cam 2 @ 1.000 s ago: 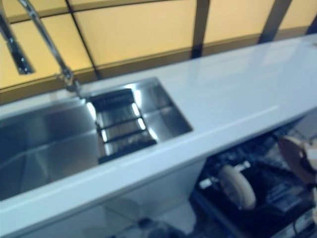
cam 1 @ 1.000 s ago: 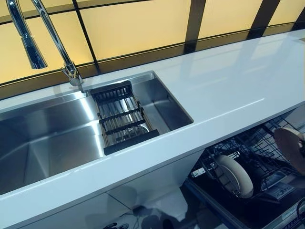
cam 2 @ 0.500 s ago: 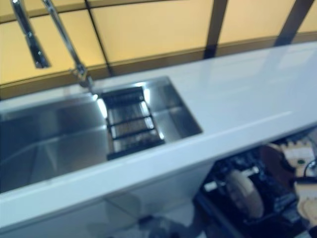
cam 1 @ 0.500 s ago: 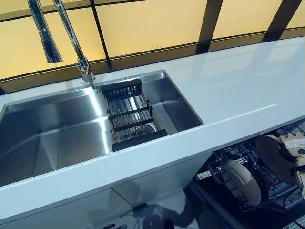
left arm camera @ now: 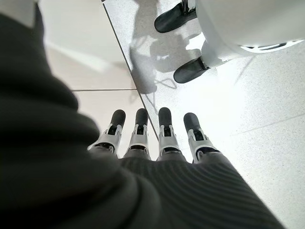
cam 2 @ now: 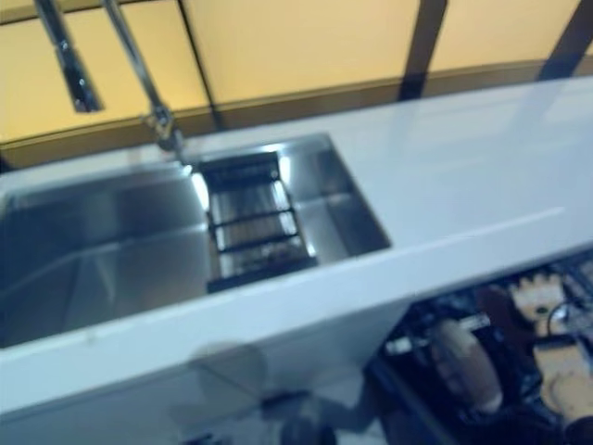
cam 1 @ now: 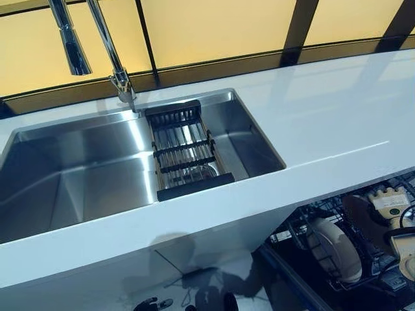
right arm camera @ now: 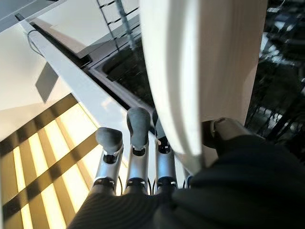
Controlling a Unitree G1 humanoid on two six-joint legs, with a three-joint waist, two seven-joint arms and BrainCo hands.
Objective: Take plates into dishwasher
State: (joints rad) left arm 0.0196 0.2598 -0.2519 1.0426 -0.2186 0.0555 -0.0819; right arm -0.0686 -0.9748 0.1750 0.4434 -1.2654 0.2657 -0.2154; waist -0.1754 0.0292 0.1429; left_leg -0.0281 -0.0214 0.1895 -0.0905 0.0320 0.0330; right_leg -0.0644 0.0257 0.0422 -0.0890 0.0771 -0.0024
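Right hand (right arm camera: 157, 167), below the front edge of the worktop (cam 1: 337, 116), over the open dishwasher: it grips a pale plate (right arm camera: 200, 71), thumb on one face and fingers (right arm camera: 138, 129) along the other, the rim seated deep in the palm. In the left eye view the same hand (cam 1: 392, 204) shows at the lower right with the plate (cam 1: 363, 217) seen as a brownish disc held on edge above the rack (cam 1: 311, 223). A second plate (cam 1: 334, 249) already stands upright between the tines, just beside the held one and nearer the sink side.

Left hand (left arm camera: 152, 138): fingers straight and relaxed, holding nothing, hanging over the pale floor; its fingertips just show at the bottom edge of the eye views.

Sink (cam 1: 78, 175), set into the worktop's left part, carries a dark drainer (cam 1: 185, 152) across its right portion; a tap (cam 1: 107, 45) rises at its back edge. No plate shows on the worktop or in the sink.

Step in hand, as judged: loading, with the held plate brought to the rack but not yet seated. The next move calls for keeping the plate on edge, lining it up with a free slot beside the standing plate, lowering it between the tines without knocking its neighbour, then releasing the grip.
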